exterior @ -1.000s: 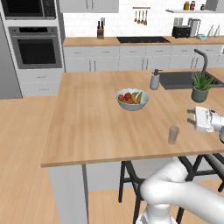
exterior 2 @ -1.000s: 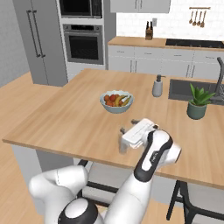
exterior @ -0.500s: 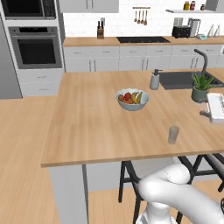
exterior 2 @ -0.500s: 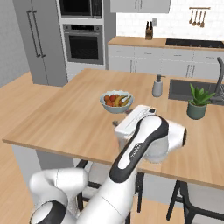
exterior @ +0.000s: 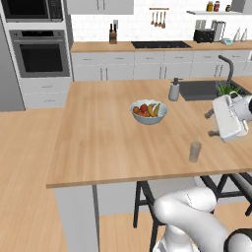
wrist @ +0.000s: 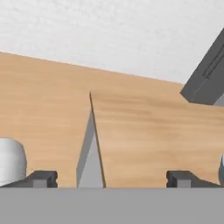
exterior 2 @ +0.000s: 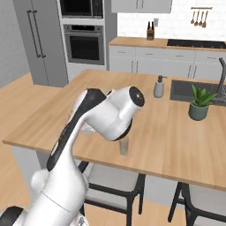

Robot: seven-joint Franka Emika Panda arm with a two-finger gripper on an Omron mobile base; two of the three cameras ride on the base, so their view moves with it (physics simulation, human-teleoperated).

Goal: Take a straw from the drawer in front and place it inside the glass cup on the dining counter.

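Straw-wise, a very thin pale straight stick (exterior: 197,140) stood in the small clear greyish glass tumbler (exterior: 195,152), its tip rising just above the rim in the left base view; in the right base view the tumbler (exterior 2: 124,145) was partly covered by the robot's white arm and the stick could not be made out. The tumbler rested on the large light-wood tabletop of the dining island (exterior: 108,142), near the front edge on the robot's right side, well apart from the pale round bowl of mixed fruit (exterior: 148,111) sitting nearer the middle. A grey soap pump bottle (exterior: 173,90) stood beside the dark sink, and a small green potted plant (exterior 2: 199,105) stood close to the sink in the right base view. Dark stools (exterior: 147,197) showed beneath the front edge of the island.

The white arm's hand was raised at the right of the left base view, above the tabletop and to the right of the tumbler, not touching it. The claw (wrist: 111,178) had its two small dark finger tips (wrist: 43,178) spread wide apart with nothing between them, and it looked across the wooden floor toward a pale wall. A grey wall oven (exterior: 40,54) and a wood-topped wall counter with white cabinets (exterior: 147,61) lay behind the island.
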